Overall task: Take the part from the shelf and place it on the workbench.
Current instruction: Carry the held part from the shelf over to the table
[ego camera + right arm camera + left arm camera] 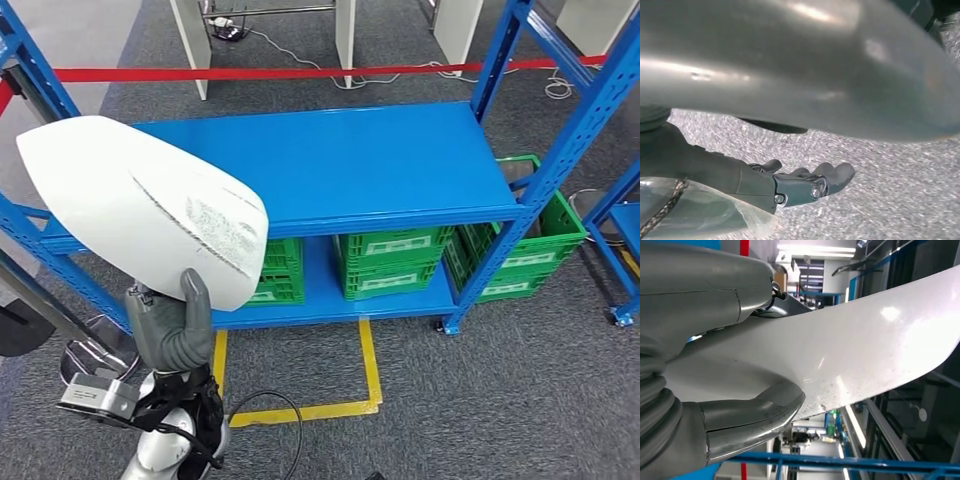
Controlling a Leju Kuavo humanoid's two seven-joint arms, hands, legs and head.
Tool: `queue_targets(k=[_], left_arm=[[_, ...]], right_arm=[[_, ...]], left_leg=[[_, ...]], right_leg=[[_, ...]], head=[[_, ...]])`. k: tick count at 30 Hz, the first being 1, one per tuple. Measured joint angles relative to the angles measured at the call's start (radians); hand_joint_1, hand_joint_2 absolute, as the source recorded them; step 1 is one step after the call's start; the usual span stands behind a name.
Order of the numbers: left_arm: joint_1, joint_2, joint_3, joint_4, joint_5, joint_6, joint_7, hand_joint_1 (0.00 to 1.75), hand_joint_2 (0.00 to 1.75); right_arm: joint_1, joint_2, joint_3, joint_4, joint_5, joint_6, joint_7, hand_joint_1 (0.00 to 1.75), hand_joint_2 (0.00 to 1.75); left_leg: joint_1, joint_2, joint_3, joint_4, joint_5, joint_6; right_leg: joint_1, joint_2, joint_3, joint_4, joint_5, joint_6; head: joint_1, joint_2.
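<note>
The fingers (753,420) of the left hand (172,325) clamp the white part (143,210), thumb on one face and the rest on the other; in the head view the far fingers are hidden behind the shell. The part, a large curved white panel with a scuffed grey patch, is held in the air in front of the front left corner of the blue shelf (340,160), covering that corner. The right hand (798,182) hangs over grey carpet, fingers straight and lying close together, apparently holding nothing, though the blurred close view makes that hard to confirm. On the lower shelf board sit three green crates (392,262), one largely hidden by the part; a fourth (528,250) stands at the shelf's right end.
</note>
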Motion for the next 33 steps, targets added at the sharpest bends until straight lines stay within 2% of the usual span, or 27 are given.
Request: queue_targets(k=[1, 2, 4, 5, 6, 7, 9, 10, 11, 12, 13, 14, 16, 17, 18, 20, 22, 24, 26, 28, 29, 30, 32, 33], left_arm=[[0.0, 0.0, 0.001, 0.0, 0.0, -0.001, 0.0, 1.75, 1.75], [0.001, 0.0, 0.001, 0.0, 0.0, -0.001, 0.0, 1.75, 1.75], [0.001, -0.002, 0.002, 0.0, 0.0, -0.001, 0.0, 1.75, 1.75], [0.002, -0.003, 0.003, 0.0, 0.0, -0.001, 0.0, 1.75, 1.75], [0.002, -0.005, 0.004, 0.0, -0.001, -0.001, 0.0, 1.75, 1.75], [0.003, -0.006, 0.005, 0.0, -0.001, -0.001, 0.0, 1.75, 1.75], [0.006, -0.007, 0.007, 0.001, -0.003, -0.003, 0.0, 1.75, 1.75], [0.009, -0.007, 0.008, 0.003, -0.004, -0.005, 0.0, 1.75, 1.75], [0.011, -0.006, 0.01, 0.004, -0.005, -0.008, 0.0, 1.75, 1.75], [0.013, -0.006, 0.011, 0.005, -0.007, -0.01, 0.0, 1.75, 1.75], [0.014, -0.006, 0.012, 0.006, -0.009, -0.012, 0.0, 1.75, 1.75], [0.015, -0.006, 0.014, 0.006, -0.01, -0.013, 0.0, 1.75, 1.75], [0.017, -0.006, 0.016, 0.006, -0.015, -0.014, 0.0, 1.75, 1.75], [0.018, -0.005, 0.017, 0.006, -0.02, -0.015, 0.0, 1.75, 1.75], [0.019, -0.005, 0.018, 0.006, -0.026, -0.015, 0.0, 1.75, 1.75], [0.022, -0.005, 0.019, 0.006, -0.043, -0.012, 0.0, 1.75, 1.75], [0.024, -0.005, 0.02, 0.007, -0.057, -0.003, 0.0, 1.75, 1.75], [0.025, -0.005, 0.02, 0.008, -0.063, 0.004, 0.0, 1.75, 1.75], [0.027, -0.005, 0.021, 0.008, -0.064, 0.006, 0.0, 1.75, 1.75], [0.038, -0.004, 0.027, 0.013, -0.06, 0.01, 0.0, 1.75, 1.75], [0.043, -0.003, 0.032, 0.015, -0.056, 0.011, 0.0, 1.75, 1.75], [0.048, -0.003, 0.037, 0.017, -0.051, 0.011, 0.0, 1.75, 1.75], [0.051, -0.003, 0.044, 0.018, -0.042, 0.005, 0.0, 1.75, 1.75], [0.054, -0.003, 0.047, 0.018, -0.04, 0.002, 0.0, 1.75, 1.75]], right_arm=[[-0.001, 0.0, 0.0, 0.0, 0.0, -0.001, 0.0, 0.0, 0.0], [-0.001, 0.0, -0.001, 0.0, 0.0, -0.001, -0.001, 0.0, 0.0], [-0.001, 0.0, -0.001, 0.0, 0.0, -0.002, -0.001, 0.0, 0.0], [0.0, 0.0, -0.002, 0.0, 0.0, -0.002, -0.001, 0.0, 0.0], [0.001, 0.0, -0.002, 0.0, 0.0, -0.002, -0.001, 0.0, 0.0], [0.001, 0.0, -0.003, 0.0, 0.0, -0.002, -0.001, 0.0, 0.0], [0.001, 0.0, -0.006, 0.0, 0.001, -0.002, 0.0, 0.0, 0.0], [0.001, 0.0, -0.007, 0.0, 0.001, -0.002, 0.0, 0.0, 0.0], [0.002, 0.0, -0.008, 0.0, 0.002, -0.001, 0.0, 0.0, 0.0], [0.003, 0.0, -0.008, 0.0, 0.004, 0.0, 0.001, 0.0, 0.0], [0.004, 0.0, -0.008, 0.0, 0.005, 0.0, 0.001, 0.0, 0.0], [0.004, 0.0, -0.008, 0.0, 0.007, -0.001, 0.001, 0.0, 0.0], [0.001, 0.0, -0.009, 0.0, 0.01, -0.004, -0.001, 0.0, 0.0], [0.0, 0.0, -0.008, 0.0, 0.01, -0.005, -0.001, 0.0, 0.0], [0.0, 0.0, -0.008, 0.0, 0.011, -0.005, -0.001, 0.0, 0.0], [0.002, 0.0, -0.008, 0.0, 0.014, -0.005, 0.0, 0.0, 0.0], [0.003, 0.0, -0.009, 0.0, 0.019, -0.003, 0.001, 0.0, 0.0], [0.002, 0.0, -0.009, 0.0, 0.023, -0.003, 0.002, 0.0, 0.0], [0.001, 0.0, -0.009, 0.0, 0.023, -0.003, 0.002, 0.0, 0.0], [0.003, 0.0, -0.009, 0.0, 0.026, -0.006, 0.002, 0.0, 0.0], [0.004, 0.0, -0.009, 0.0, 0.028, -0.007, 0.001, 0.0, 0.0], [0.005, 0.0, -0.009, 0.0, 0.031, -0.01, 0.001, 0.0, 0.0], [0.004, 0.0, -0.009, 0.0, 0.036, -0.012, 0.0, 0.0, 0.0], [0.003, 0.0, -0.009, 0.0, 0.039, -0.012, 0.0, 0.0, 0.0]], left_leg=[[0.0, -0.016, 0.039, -0.062, 0.003, 0.005], [0.0, -0.026, 0.063, -0.103, -0.001, 0.009], [0.0, -0.017, 0.07, -0.131, -0.01, 0.014], [0.002, -0.007, 0.068, -0.137, -0.01, 0.018], [0.004, 0.003, 0.065, -0.142, -0.008, 0.023], [0.007, 0.013, 0.062, -0.145, -0.004, 0.027], [0.005, 0.035, 0.054, -0.144, 0.002, 0.034], [0.004, 0.047, 0.051, -0.143, 0.004, 0.035], [0.002, 0.06, 0.047, -0.142, 0.006, 0.035], [0.001, 0.072, 0.044, -0.14, 0.007, 0.035], [0.0, 0.084, 0.043, -0.138, 0.007, 0.034], [-0.001, 0.094, 0.042, -0.136, 0.007, 0.033], [-0.007, 0.112, 0.04, -0.13, 0.005, 0.027], [-0.01, 0.12, 0.039, -0.127, 0.005, 0.023], [-0.013, 0.127, 0.037, -0.125, 0.005, 0.019], [-0.012, 0.139, 0.037, -0.121, 0.003, 0.011], [-0.008, 0.108, 0.025, -0.089, -0.027, -0.001], [-0.004, 0.069, 0.01, -0.049, -0.06, -0.008], [-0.003, 0.06, -0.003, -0.018, -0.078, -0.01], [-0.001, 0.046, -0.045, 0.082, -0.106, -0.011], [0.0, 0.037, -0.051, 0.102, -0.101, -0.009], [0.001, 0.026, -0.04, 0.083, -0.078, -0.006], [0.003, -0.019, 0.023, -0.052, -0.022, 0.003], [0.004, -0.039, 0.04, -0.093, -0.011, 0.006]], right_leg=[[0.0, 0.008, -0.005, 0.001, 0.007, 0.005], [0.0, 0.016, -0.01, 0.002, 0.014, 0.01], [0.0, 0.03, -0.023, 0.004, 0.026, 0.024], [0.0, 0.028, -0.033, 0.008, 0.025, 0.03], [0.0, 0.018, -0.045, 0.024, 0.012, 0.035], [0.0, 0.005, -0.064, 0.058, -0.012, 0.039], [-0.002, -0.017, -0.114, 0.183, -0.083, 0.046], [-0.004, -0.02, -0.136, 0.245, -0.11, 0.049], [-0.004, -0.022, -0.145, 0.283, -0.122, 0.051], [-0.004, -0.024, -0.135, 0.282, -0.116, 0.052], [-0.004, -0.029, -0.105, 0.243, -0.095, 0.051], [-0.003, -0.042, -0.06, 0.174, -0.068, 0.048], [0.005, -0.087, 0.021, 0.048, -0.041, 0.036], [0.009, -0.102, 0.039, 0.016, -0.038, 0.029], [0.012, -0.106, 0.042, 0.008, -0.041, 0.022], [0.009, -0.084, 0.036, 0.007, -0.033, 0.01], [0.004, -0.064, 0.032, 0.003, -0.025, -0.002], [0.002, -0.054, 0.028, 0.002, -0.02, -0.008], [0.002, -0.049, 0.026, 0.002, -0.019, -0.01], [0.004, -0.017, 0.015, 0.005, -0.012, -0.01], [0.004, 0.004, 0.01, 0.007, -0.008, -0.009], [0.005, 0.026, 0.005, 0.01, -0.004, -0.007], [0.005, 0.049, -0.001, 0.014, 0.002, -0.001], [0.004, 0.059, -0.007, 0.016, 0.006, 0.005]], head=[[0.0, 0.0], [0.0, 0.0], [0.0, 0.0], [0.001, 0.0], [0.003, 0.0], [0.005, 0.0], [0.009, 0.0], [0.009, 0.0], [0.009, 0.0], [0.009, 0.0], [0.009, 0.0], [0.009, 0.0], [0.009, 0.0], [0.008, 0.0], [0.008, 0.0], [0.009, 0.0], [0.005, 0.0], [0.001, 0.0], [0.001, 0.0], [0.002, 0.0], [0.002, 0.0], [0.002, 0.0], [0.002, 0.0], [0.002, 0.0]])
